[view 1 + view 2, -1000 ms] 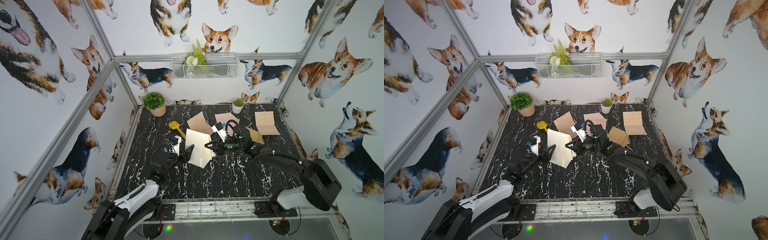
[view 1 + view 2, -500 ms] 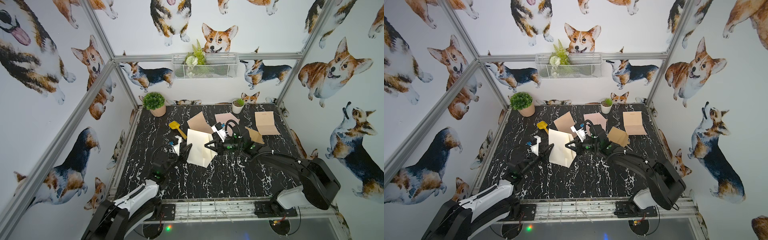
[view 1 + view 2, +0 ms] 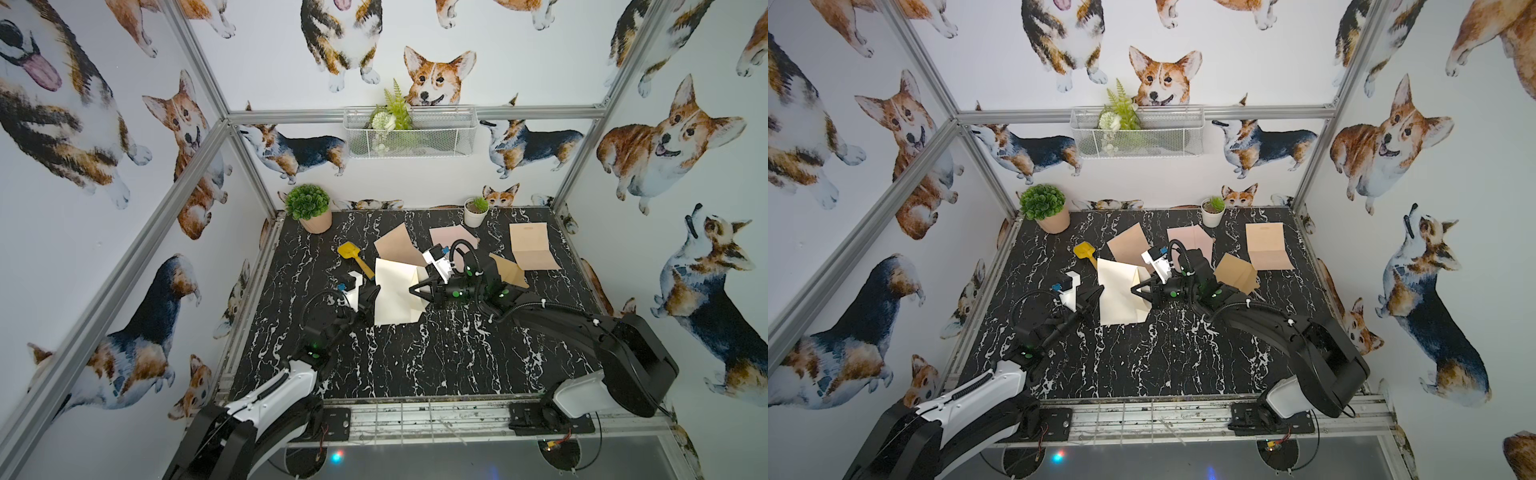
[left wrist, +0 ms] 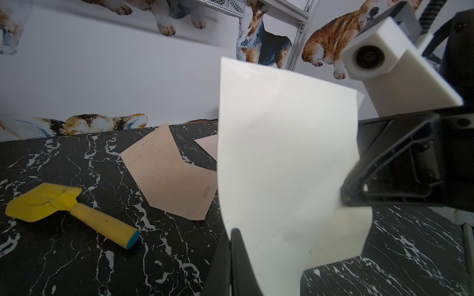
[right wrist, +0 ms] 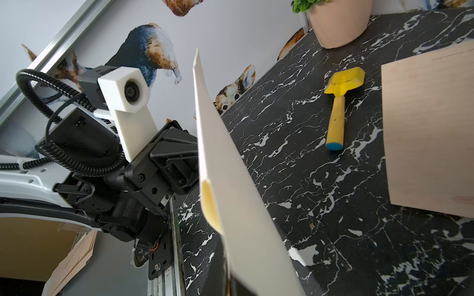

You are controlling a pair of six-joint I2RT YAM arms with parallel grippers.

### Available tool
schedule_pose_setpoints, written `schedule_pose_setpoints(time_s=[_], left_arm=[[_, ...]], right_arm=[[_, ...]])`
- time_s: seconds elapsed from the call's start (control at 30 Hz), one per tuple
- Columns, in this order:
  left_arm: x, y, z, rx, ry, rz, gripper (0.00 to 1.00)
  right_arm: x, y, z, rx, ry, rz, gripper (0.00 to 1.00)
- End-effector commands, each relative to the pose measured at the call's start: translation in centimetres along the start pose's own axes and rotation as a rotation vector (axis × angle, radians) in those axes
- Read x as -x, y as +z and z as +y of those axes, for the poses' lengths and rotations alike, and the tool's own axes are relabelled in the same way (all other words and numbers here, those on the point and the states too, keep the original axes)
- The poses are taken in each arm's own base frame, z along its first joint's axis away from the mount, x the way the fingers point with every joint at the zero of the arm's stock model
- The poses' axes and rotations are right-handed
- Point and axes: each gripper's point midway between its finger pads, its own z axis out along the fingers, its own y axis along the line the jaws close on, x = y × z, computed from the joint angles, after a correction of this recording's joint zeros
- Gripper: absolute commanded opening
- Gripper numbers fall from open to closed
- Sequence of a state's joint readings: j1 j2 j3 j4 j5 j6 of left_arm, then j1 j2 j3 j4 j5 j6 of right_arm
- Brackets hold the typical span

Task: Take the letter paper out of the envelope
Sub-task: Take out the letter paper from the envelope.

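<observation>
Above the middle of the table, the white letter paper (image 3: 395, 291) (image 3: 1117, 291) stands on edge between both arms. It sticks out of a cream envelope (image 3: 419, 311), whose yellowish open mouth (image 5: 210, 205) shows in the right wrist view. My left gripper (image 3: 372, 298) (image 4: 232, 256) is shut on the sheet's left edge, its fingers pressed together. My right gripper (image 3: 415, 289) (image 5: 228, 282) is shut on the envelope at the opposite side. In the left wrist view the sheet (image 4: 282, 153) fills the middle, and the right gripper (image 4: 343, 197) pinches the envelope (image 4: 346, 230).
A yellow toy shovel (image 3: 353, 257) lies just behind my left gripper. Tan and pink sheets (image 3: 395, 245) (image 3: 449, 235) (image 3: 532, 245) and a brown envelope (image 3: 509, 270) lie at the back. Two potted plants (image 3: 309, 208) (image 3: 476, 210) stand by the back wall.
My left gripper, open a second ago beside the sheet, has closed on its left edge. The right gripper has held its grip and place.
</observation>
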State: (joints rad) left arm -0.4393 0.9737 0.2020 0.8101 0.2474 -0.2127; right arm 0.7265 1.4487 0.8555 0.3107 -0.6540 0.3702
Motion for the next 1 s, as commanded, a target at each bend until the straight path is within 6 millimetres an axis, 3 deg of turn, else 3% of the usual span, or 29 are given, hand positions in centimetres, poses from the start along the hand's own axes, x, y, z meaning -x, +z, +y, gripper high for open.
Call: schedule_pose_setpoints(time_s=[0.0,0.47,0.97], left_arm=[[0.9,-0.1,0.4,0.026,0.017,-0.036,0.00],[0.6,-2.1,4.9,0.312,-0.013,-0.033,0.00],[-0.4,-7.5,11.3,0.763,-0.118,-0.043,0.00]], right_arm=[[0.6,0.0,0.5,0.018,-0.032,-0.023,0.00],[0.3,-0.7,-0.8,-0.027,-0.016,-0.040,0.00],[0.1,-1.2,-1.7,-0.072,-0.010,-0.052,0.00]])
